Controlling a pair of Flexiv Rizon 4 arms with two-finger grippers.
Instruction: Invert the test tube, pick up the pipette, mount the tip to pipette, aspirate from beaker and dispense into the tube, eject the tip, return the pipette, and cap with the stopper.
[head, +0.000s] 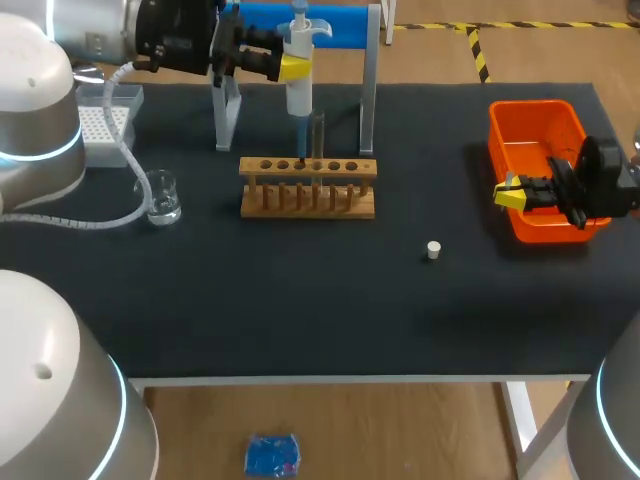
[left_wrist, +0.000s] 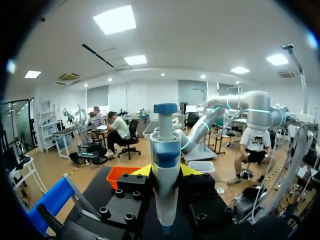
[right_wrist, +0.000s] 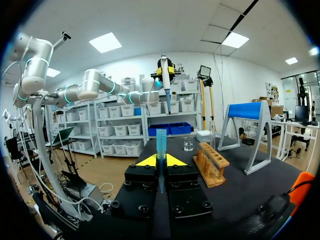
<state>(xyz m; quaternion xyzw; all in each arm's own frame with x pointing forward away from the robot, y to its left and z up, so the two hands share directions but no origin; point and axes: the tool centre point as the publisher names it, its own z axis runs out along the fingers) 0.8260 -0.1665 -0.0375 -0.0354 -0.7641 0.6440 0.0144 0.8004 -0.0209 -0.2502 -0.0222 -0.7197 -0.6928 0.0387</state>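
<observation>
Pipette sits upright in left gripper, apparently over rack.

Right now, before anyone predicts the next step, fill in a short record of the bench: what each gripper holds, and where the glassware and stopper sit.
left gripper: shut on the pipette, held above the wooden rack
right gripper: shut on a blue tip, over the orange bin
test tube: upright in the rack
beaker: on the mat, left of the rack
stopper: loose on the mat, right of the rack
</observation>
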